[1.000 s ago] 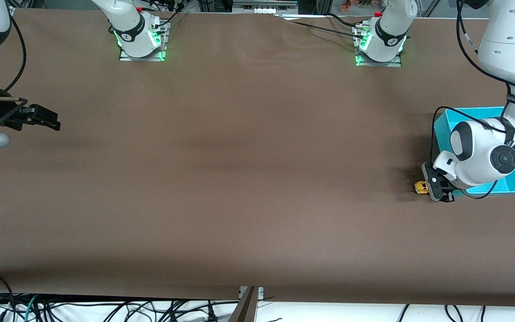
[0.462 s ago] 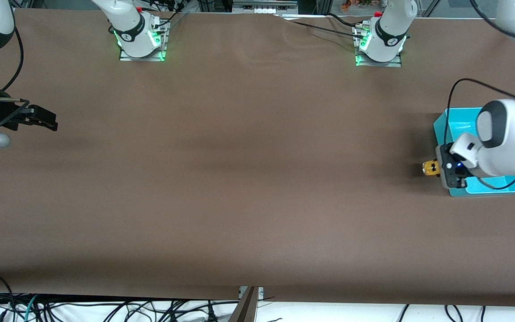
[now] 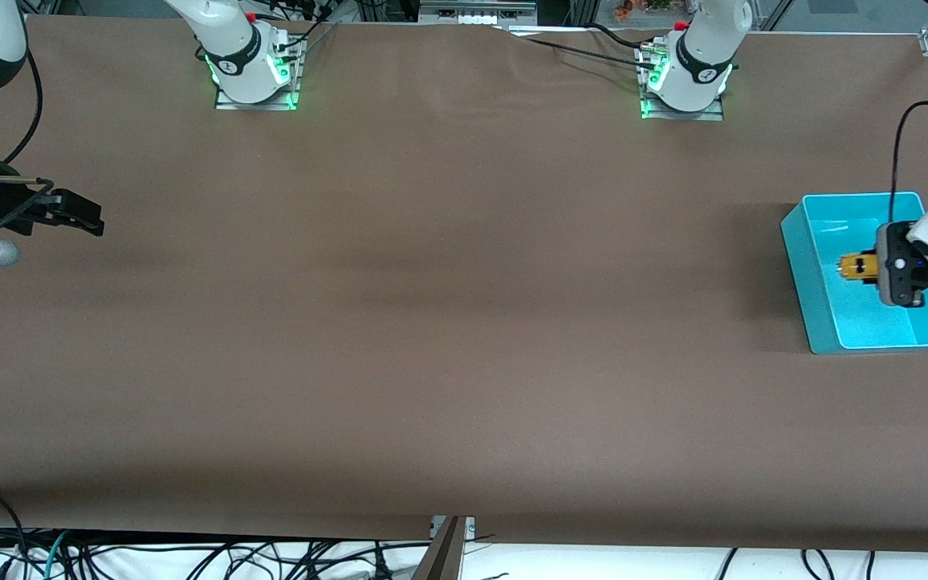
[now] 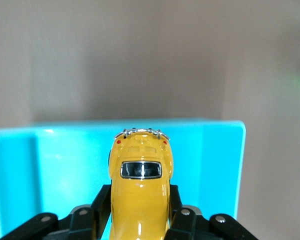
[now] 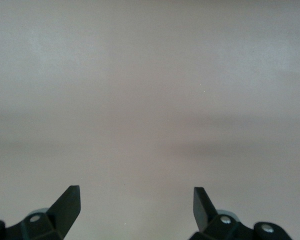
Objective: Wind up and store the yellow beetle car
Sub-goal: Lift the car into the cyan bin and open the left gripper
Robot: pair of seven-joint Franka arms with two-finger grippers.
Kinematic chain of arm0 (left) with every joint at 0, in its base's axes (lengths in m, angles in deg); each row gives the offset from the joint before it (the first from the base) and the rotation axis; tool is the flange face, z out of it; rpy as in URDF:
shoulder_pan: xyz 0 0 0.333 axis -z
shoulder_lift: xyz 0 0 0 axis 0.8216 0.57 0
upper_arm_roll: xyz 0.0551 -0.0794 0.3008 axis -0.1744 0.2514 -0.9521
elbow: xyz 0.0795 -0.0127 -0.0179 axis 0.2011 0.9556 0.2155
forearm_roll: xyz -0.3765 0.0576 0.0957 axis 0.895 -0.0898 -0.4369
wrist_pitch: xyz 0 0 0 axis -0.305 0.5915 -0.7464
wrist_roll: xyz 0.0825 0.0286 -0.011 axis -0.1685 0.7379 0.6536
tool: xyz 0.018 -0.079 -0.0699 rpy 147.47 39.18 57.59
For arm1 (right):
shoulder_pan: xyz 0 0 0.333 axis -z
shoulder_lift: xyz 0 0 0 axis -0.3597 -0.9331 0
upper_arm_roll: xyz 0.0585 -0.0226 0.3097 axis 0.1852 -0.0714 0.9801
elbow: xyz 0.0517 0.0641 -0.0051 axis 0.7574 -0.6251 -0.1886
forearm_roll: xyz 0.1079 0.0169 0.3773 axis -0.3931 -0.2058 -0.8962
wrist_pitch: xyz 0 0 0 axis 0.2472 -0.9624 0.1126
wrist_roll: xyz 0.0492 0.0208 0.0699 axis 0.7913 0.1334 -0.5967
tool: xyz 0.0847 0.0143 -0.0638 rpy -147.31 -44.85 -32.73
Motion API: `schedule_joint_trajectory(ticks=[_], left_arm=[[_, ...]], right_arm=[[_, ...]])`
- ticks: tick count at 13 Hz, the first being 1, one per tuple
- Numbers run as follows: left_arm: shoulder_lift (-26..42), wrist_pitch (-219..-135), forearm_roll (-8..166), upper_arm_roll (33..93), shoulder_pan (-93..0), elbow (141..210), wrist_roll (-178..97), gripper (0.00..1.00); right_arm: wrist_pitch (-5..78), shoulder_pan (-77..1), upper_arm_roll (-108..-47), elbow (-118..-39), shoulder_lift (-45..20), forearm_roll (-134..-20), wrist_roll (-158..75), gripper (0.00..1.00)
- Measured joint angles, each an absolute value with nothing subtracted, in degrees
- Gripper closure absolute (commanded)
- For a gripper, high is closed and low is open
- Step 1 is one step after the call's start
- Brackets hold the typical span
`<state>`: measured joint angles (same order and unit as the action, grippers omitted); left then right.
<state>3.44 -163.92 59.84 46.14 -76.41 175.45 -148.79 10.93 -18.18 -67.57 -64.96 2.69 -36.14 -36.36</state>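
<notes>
The left gripper (image 3: 875,271) hangs over the open rectangular teal plastic bin (image 3: 810,266), its black fingers (image 4: 101,202) clamped on the sides of the small rounded yellow beetle car (image 3: 857,267) with dark windows. The car is held in the air above the bin's interior. The bin sits on the brown table (image 3: 432,322) at the left arm's end. The right gripper (image 3: 81,213) waits over the table, well apart from the bin, at the right arm's end, fingers spread apart and holding nothing.

Right hand (image 5: 136,202) spread over table (image 5: 150,90)
</notes>
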Motion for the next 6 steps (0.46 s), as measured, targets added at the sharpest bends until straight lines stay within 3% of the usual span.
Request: schedule_joint_trajectory(ticks=[2,6], left_arm=[[4.6,-167.9,58.5,46.1,-79.8,177.2,-150.8,0.89],[10.3,-183.8,57.7,46.1,-83.6,184.5,-151.1,0.87]], right_arm=[[10.9,-18.2,-67.6,-65.0,2.7,-36.1,-36.4,0.0],[10.9,-18.2,-67.6,-65.0,2.7,-36.1,-36.3,0.0]])
